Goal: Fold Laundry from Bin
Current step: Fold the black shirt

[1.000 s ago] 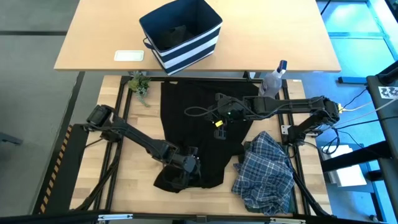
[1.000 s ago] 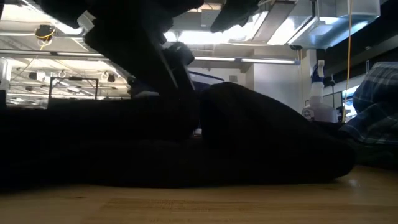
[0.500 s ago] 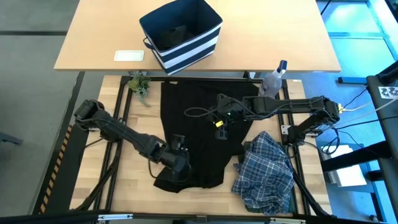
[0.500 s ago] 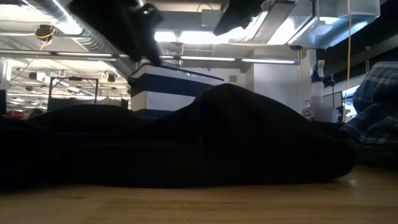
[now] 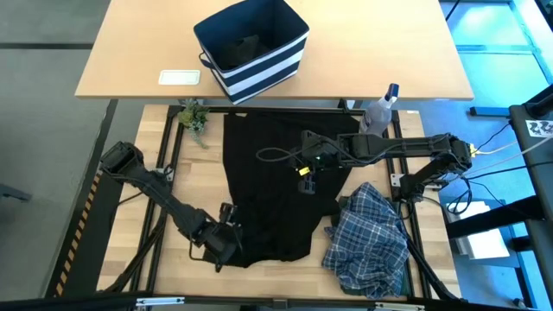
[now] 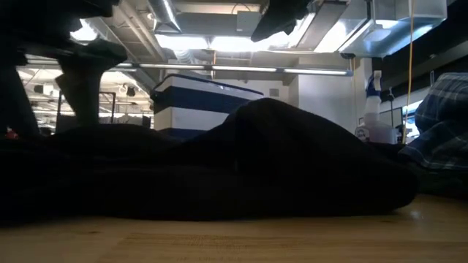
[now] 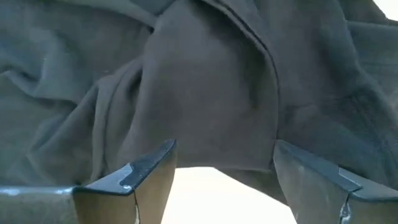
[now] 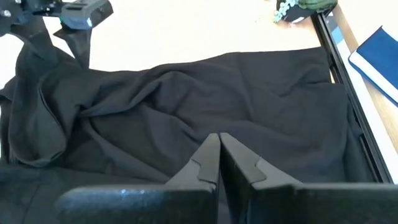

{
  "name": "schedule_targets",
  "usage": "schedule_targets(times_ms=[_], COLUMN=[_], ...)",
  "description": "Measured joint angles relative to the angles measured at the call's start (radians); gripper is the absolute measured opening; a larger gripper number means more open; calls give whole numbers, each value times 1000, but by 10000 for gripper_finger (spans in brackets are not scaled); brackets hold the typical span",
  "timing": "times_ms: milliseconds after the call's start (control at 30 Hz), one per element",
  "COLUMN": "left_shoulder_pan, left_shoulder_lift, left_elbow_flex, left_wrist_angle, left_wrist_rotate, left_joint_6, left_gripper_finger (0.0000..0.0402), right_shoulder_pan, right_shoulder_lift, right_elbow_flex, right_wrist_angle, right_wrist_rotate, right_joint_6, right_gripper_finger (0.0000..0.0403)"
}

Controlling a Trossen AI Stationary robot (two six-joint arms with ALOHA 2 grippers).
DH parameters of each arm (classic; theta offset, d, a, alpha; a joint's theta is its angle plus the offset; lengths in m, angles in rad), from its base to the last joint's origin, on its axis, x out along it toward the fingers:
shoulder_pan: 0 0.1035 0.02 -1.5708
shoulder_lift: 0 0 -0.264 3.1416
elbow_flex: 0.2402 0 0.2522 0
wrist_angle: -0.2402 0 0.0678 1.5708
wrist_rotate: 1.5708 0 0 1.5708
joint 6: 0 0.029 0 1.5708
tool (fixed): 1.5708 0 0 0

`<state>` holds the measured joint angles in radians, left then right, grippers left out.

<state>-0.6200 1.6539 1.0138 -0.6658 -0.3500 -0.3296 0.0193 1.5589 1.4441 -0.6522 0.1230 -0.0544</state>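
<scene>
Since a second ago the left gripper has slid off the black garment toward the counter's near left corner, and it now sits just beside the cloth's near left hem with its fingers spread wide and nothing in them. The wrist view shows that hem bunched right in front of the open fingers, so I'd guess it's lining up for a grab on that corner.

The black garment lies mostly flat across the middle of the counter, far edge reaching the far side, near end still rumpled. No fold made yet as far as I can tell, so the folding itself is all left to do. The plaid shirt is in a crumpled heap by the near right corner, untouched. The bin is on the other counter beyond the far edge, with something dark inside, probably more laundry waiting.

The right gripper hovers over the far-middle part of the black garment, fingers pinched together, holding nothing. A spray bottle stands near the far right corner.
</scene>
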Motion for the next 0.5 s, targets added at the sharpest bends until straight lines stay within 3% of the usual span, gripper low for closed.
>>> schedule_targets(times_ms=[500], left_shoulder_pan=[-31], left_shoulder_lift=[1], left_elbow_flex=[-70], left_wrist_angle=[80], left_wrist_rotate=[-32], left_joint_6=[-35], left_gripper_finger=[259], right_shoulder_pan=[0], right_shoulder_lift=[36], right_elbow_flex=[0], right_wrist_angle=[12], right_wrist_rotate=[-2], right_joint_6=[1], right_gripper_finger=[12])
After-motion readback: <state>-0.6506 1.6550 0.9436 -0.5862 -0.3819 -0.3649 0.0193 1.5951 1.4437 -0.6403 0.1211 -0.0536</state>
